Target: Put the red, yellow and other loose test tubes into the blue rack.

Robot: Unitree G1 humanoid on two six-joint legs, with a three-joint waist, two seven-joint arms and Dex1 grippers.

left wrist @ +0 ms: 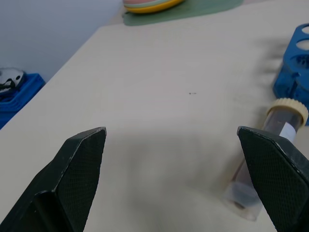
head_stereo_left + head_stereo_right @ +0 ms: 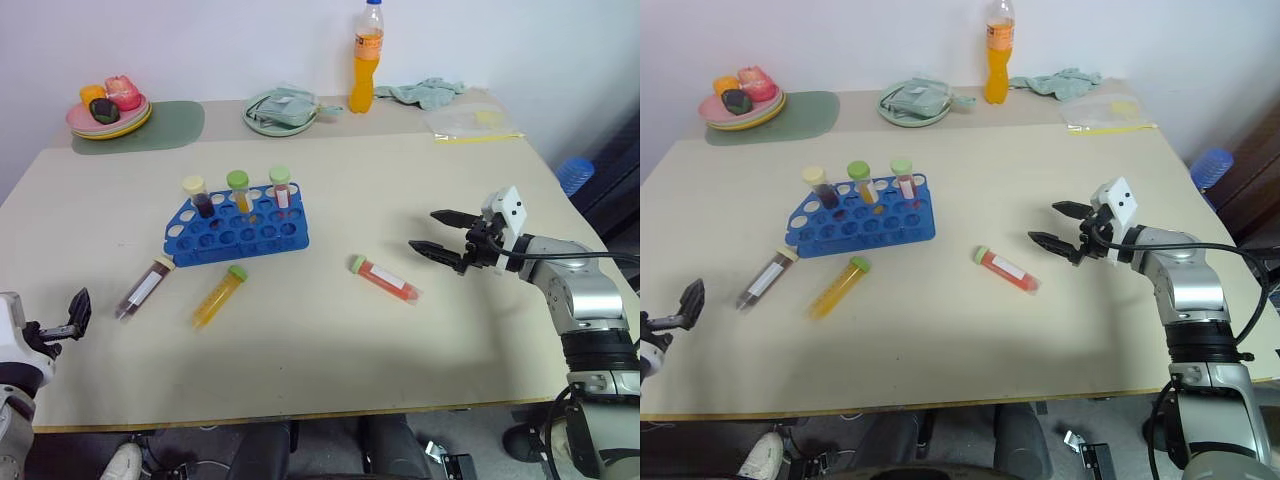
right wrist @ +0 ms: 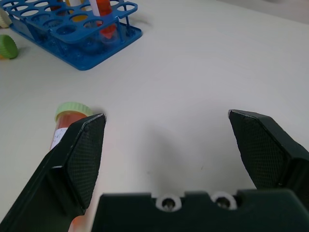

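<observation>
wall [image 2: 200,40]: white, plain | table [image 2: 330,350]: beige, against wall

The tabletop [image 2: 330,340] was a smooth, matt beige laminate. The blue rack [image 2: 237,233] looked like glossy moulded plastic. The loose test tubes [image 2: 384,279] were clear plastic with ridged caps. The black fingers [image 1: 79,164] carried a finely textured, matt pad surface.

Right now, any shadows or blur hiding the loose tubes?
Left eye view: soft shadows only, red tube, yellow tube and maroon tube clear. Right wrist view: right claw finger covers part of the red tube. Left wrist view: maroon tube's near end blurred.
</observation>
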